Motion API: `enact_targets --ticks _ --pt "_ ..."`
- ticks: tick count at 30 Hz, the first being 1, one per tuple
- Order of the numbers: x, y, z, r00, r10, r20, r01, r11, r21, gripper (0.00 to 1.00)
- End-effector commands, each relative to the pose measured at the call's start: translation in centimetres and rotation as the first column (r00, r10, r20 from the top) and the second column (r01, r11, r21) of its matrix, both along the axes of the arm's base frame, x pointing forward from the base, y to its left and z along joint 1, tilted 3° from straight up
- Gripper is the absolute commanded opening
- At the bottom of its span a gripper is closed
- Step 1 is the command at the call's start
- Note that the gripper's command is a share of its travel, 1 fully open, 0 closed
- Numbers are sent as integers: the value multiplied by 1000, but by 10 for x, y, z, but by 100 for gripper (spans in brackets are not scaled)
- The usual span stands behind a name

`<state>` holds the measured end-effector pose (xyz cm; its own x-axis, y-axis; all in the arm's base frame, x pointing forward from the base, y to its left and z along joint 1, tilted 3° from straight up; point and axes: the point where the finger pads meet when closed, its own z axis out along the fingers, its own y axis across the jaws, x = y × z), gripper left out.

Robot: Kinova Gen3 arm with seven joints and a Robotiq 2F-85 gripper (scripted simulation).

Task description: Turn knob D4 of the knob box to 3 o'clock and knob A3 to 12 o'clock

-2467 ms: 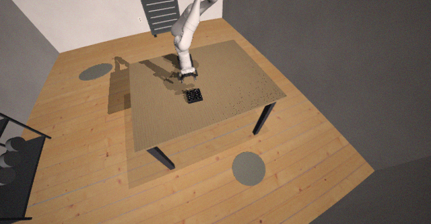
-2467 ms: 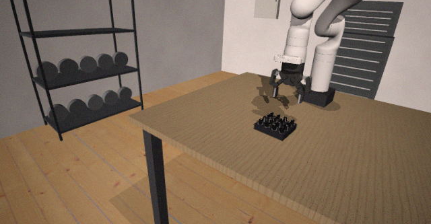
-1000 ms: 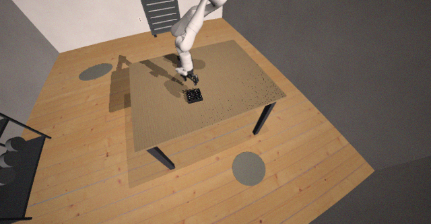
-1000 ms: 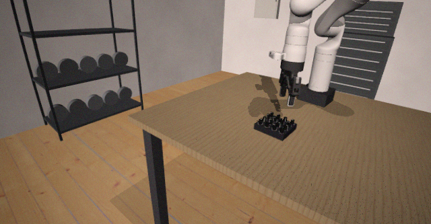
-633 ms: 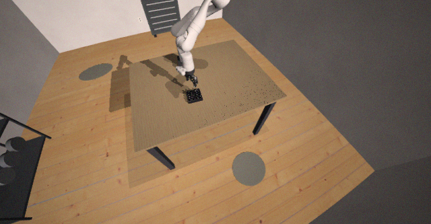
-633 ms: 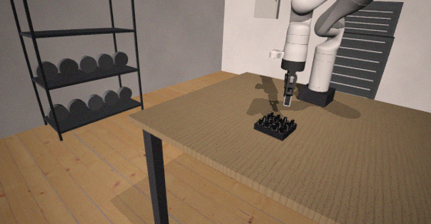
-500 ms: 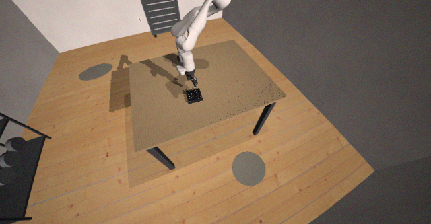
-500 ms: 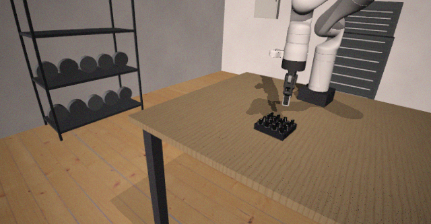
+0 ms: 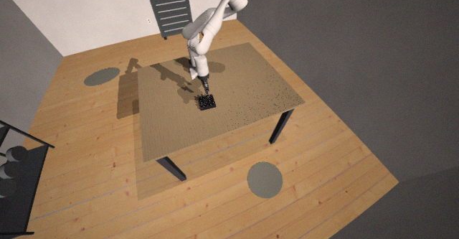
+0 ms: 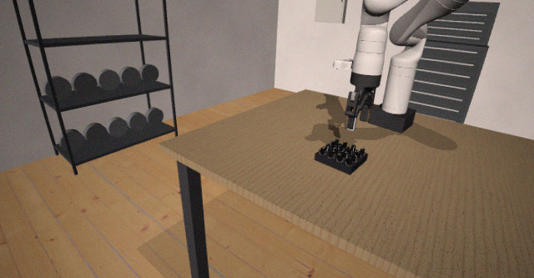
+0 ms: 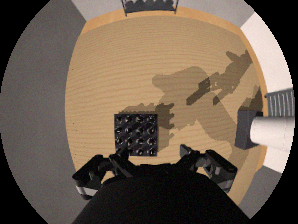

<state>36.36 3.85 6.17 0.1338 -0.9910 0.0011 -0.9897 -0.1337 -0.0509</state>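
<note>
Your gripper [image 10: 353, 121] hangs spread wide and empty above the knob box [image 10: 341, 156] at the centre of the exterior frame, so descending this wide among such tightly packed knobs risks nudging a neighbour off its mark.

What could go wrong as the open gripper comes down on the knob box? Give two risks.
1. The knobs on the knob box stand close together, so the wide-open gripper could brush and turn a neighbouring knob that must keep its mark.
2. The box is small and sits loose on the table; an off-centre touch might push or tip it.
</note>
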Motion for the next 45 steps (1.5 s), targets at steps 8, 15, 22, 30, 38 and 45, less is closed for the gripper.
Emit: enact_targets --ticks 8,15,22,30,38,45 --pt "2 3 2 997 -75 -4 75 997 1 100" --pt "2 4 2 996 -92 -3 92 996 2 100" --pt "2 4 2 996 -87 -3 87 996 3 19" --pt "2 4 2 996 -87 -3 87 996 3 19" --pt "2 4 2 996 -87 -3 87 996 3 19" --pt "2 4 2 996 -87 -3 87 996 3 19"
